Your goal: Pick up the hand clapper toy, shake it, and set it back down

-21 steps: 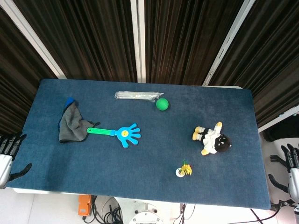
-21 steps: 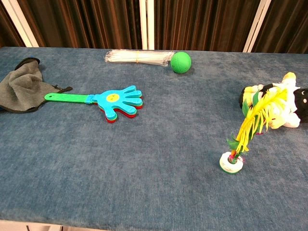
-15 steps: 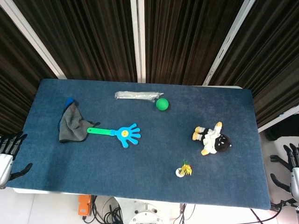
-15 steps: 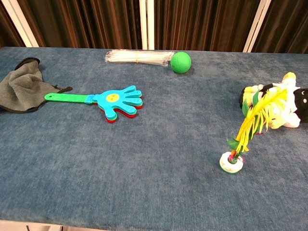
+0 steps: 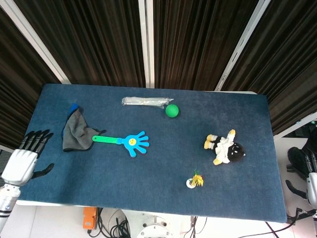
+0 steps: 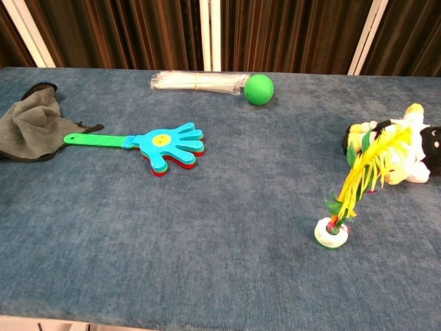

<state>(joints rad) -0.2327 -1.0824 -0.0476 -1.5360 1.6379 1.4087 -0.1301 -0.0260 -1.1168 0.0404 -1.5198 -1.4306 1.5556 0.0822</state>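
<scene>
The clapper toy (image 5: 124, 141), likely light, stiff plastic, lies ahead of the left hand (image 5: 24, 158), whose empty fingers (image 5: 35, 138) are spread; its green handle (image 5: 105, 140) suits gripping.

White-backed left hand (image 5: 22, 159), black fingers (image 5: 37, 139), grey right hand (image 5: 311, 179)

A table (image 5: 148, 198) covered with dark blue carpet-like fabric fills the middle of both views. Behind it, across the top of the frame, hang dark pleated curtains (image 5: 198, 39), divided by white vertical strips (image 5: 146, 39). At the bottom of the head view, cables (image 5: 114, 225) lie on a light floor (image 5: 54, 223).
</scene>
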